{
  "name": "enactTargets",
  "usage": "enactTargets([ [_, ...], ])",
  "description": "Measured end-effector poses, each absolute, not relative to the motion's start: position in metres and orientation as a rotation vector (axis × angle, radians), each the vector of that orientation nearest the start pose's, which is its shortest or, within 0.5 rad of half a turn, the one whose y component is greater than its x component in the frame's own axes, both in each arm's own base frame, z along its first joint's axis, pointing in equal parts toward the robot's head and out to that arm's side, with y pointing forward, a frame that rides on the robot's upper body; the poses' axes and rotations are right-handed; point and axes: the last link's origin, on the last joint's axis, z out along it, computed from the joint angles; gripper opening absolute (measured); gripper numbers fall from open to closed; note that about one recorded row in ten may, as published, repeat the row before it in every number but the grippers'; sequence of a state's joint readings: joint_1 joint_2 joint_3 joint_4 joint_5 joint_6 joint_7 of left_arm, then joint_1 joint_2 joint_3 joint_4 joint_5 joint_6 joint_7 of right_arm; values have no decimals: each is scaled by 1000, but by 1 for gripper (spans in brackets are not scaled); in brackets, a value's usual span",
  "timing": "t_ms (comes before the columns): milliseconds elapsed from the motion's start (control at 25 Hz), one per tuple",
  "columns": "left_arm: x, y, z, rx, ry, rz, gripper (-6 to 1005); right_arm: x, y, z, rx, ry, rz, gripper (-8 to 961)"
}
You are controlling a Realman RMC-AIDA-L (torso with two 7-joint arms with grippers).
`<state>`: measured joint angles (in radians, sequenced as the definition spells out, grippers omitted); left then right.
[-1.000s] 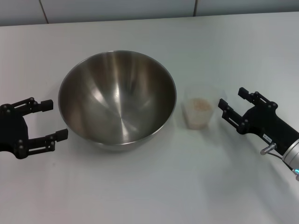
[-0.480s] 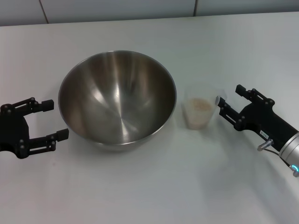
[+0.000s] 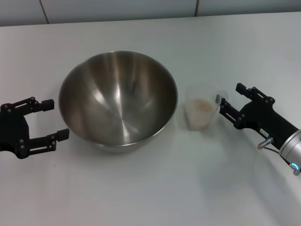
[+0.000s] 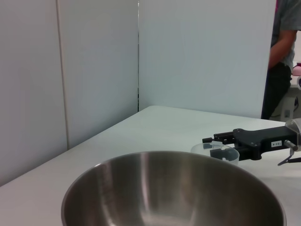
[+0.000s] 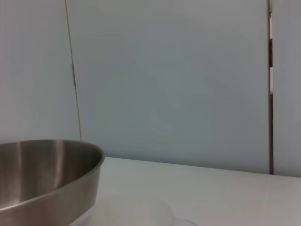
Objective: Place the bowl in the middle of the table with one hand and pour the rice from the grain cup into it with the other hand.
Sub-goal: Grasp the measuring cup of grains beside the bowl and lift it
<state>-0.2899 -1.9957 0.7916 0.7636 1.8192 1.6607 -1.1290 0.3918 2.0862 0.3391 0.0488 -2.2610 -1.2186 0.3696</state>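
The steel bowl [image 3: 117, 99] stands on the white table [image 3: 150, 188], left of centre, and looks empty. The clear grain cup [image 3: 201, 113] stands upright just right of it, with rice [image 3: 202, 105] inside. My right gripper [image 3: 229, 96] is open at the cup's right side, its fingertips almost at the rim and not closed on it. My left gripper [image 3: 55, 119] is open just left of the bowl, near its wall. The left wrist view shows the bowl [image 4: 174, 193], the cup [image 4: 215, 151] and the right gripper [image 4: 214, 143] behind it. The right wrist view shows the bowl [image 5: 42, 174] and the cup's rim [image 5: 136, 212].
Grey wall panels [image 3: 117, 9] run along the table's far edge. A person [image 4: 282, 47] stands beyond the table in the left wrist view. Bare tabletop lies in front of the bowl and cup.
My right gripper has moved left toward the grain cup and is now almost at its rim. The left gripper, bowl and cup have not moved.
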Motion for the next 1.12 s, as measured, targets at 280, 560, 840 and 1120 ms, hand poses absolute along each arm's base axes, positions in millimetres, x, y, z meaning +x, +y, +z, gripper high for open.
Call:
enactTargets([
  [280,-312,277,46,-2668,-331,-625,815,333,282,-63,-2027,587,683,685],
  [560,-312,279,44,-2666,-331,-608,814,331,284,-63,-2029,582,686,685],
  [840,-312,279,43,-2666,-316,-606,814,331,285,-63,-2030,581,688,684],
  [1120,-313,279,43,-2662,-318,-605,814,330,285,-63,-2032,571,685,684],
])
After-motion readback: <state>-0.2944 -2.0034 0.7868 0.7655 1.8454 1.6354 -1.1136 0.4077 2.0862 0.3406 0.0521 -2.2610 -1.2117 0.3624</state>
